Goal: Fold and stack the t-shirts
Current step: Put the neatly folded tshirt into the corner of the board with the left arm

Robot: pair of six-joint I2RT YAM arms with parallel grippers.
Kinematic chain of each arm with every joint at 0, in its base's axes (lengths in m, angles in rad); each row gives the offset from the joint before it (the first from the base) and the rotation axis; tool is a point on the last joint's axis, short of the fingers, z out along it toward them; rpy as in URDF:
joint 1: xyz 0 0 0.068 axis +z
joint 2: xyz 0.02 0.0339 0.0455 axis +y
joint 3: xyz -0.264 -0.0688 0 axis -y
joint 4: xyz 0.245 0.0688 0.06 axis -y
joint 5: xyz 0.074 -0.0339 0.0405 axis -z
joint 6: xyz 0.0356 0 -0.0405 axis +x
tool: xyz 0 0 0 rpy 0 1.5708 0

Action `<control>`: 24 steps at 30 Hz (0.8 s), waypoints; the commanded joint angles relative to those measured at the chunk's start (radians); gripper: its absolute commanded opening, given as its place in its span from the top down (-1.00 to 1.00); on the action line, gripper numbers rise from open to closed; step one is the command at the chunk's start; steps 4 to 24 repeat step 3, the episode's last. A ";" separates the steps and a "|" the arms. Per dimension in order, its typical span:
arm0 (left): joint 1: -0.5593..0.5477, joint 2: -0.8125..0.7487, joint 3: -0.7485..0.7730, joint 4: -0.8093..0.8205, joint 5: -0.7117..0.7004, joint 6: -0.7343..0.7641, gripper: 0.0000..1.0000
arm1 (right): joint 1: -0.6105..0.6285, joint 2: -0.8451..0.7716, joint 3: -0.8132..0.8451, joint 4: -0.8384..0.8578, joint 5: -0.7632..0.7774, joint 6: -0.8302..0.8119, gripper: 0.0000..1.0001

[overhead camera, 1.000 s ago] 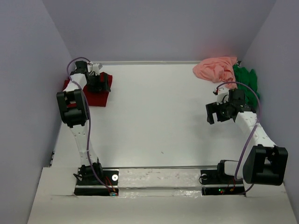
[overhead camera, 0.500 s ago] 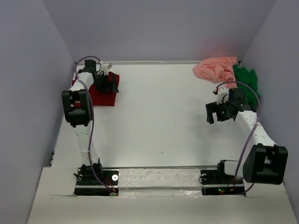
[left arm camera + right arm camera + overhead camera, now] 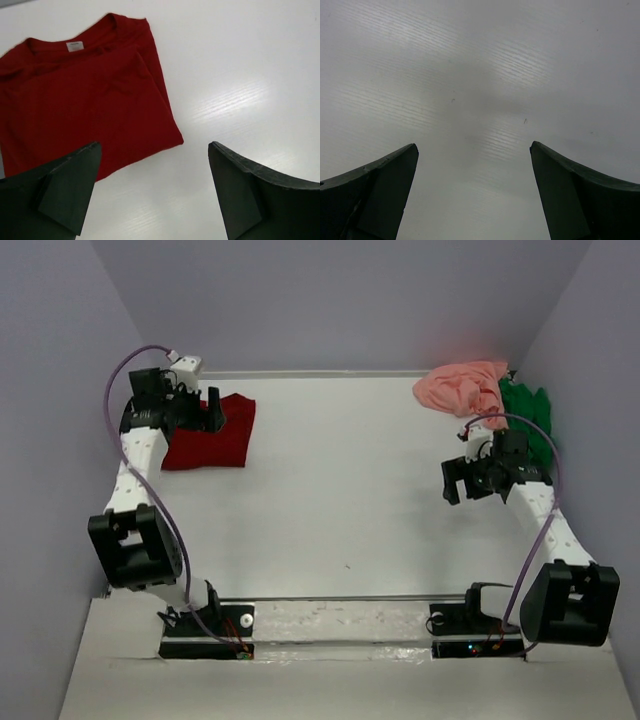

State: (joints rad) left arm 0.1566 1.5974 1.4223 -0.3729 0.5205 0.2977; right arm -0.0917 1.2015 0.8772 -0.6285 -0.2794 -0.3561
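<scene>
The dark red t-shirt [image 3: 212, 438] lies folded into a flat rectangle at the table's far left; the left wrist view shows the dark red t-shirt [image 3: 85, 95] with its collar and white tag at the top. My left gripper [image 3: 208, 412] hovers open over the shirt's upper left part, and my left gripper [image 3: 154, 150] holds nothing. The salmon pink t-shirt [image 3: 462, 387] lies crumpled in the far right corner, partly over the bright green t-shirt [image 3: 528, 415]. My right gripper [image 3: 455, 480] stands open just in front of that pile; the right wrist view shows my right gripper [image 3: 474, 147] over bare table.
The white table [image 3: 340, 490] is boxed in by pale walls on the left, back and right. Both arm bases sit on a strip at the near edge. The right arm's purple cable [image 3: 520, 425] loops over the green shirt.
The left arm has swung out to the left, its elbow dropping toward the near edge. Its gripper has drawn back leftward, uncovering the red shirt, which has shifted slightly right. The right arm has barely moved.
</scene>
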 commanded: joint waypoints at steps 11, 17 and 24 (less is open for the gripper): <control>-0.002 -0.267 -0.340 0.271 -0.082 -0.029 -0.98 | -0.005 -0.072 0.025 0.018 0.013 -0.018 -0.99; -0.002 -0.267 -0.340 0.271 -0.082 -0.029 -0.98 | -0.005 -0.072 0.025 0.018 0.013 -0.018 -0.99; -0.002 -0.267 -0.340 0.271 -0.082 -0.029 -0.98 | -0.005 -0.072 0.025 0.018 0.013 -0.018 -0.99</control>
